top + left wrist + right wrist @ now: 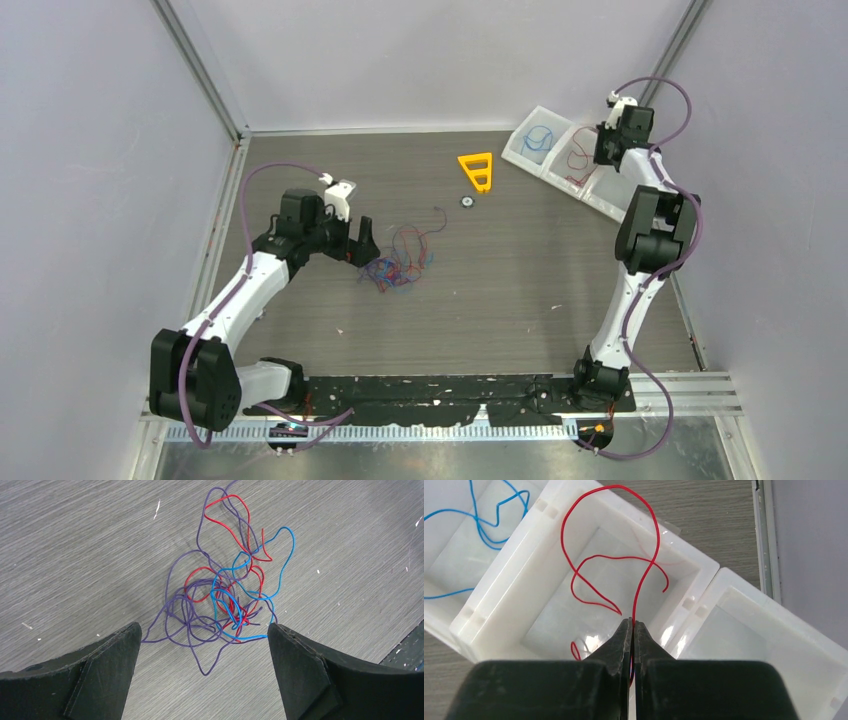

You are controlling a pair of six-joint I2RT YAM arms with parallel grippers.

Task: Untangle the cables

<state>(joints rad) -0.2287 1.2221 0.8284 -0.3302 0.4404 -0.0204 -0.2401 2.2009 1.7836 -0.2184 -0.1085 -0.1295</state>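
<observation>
Clump of cables (400, 262) sits on the table (520, 300) in the top view, a bit left of the middle: thin red, blue and purple strands all knotted up. The left gripper (357, 240) hangs just beside it on the left. Over in the far right corner there's a row of white bins (605, 200), and the right gripper (606, 150) is parked above them. An orange triangle (477, 171) lies between the clump and the bins, close beside the bins.

Left wrist cam: the left gripper (204, 630) is spread wide and holding nothing. Both black fingers (107, 665) are at the bottom of the shot, with the near edge of the cables (220, 600) right between the tips. Purple loops are mostly on the left, blue on the right, red threaded through the middle and up top. Can't tell if the tips actually touch a strand.

Right wrist cam: the right gripper (632, 625) is clamped tight on a red cable (657, 542), which curls up and loops over the middle bin (504, 565). A blue cable (484, 532) lies in the bin to the left of it.
</observation>
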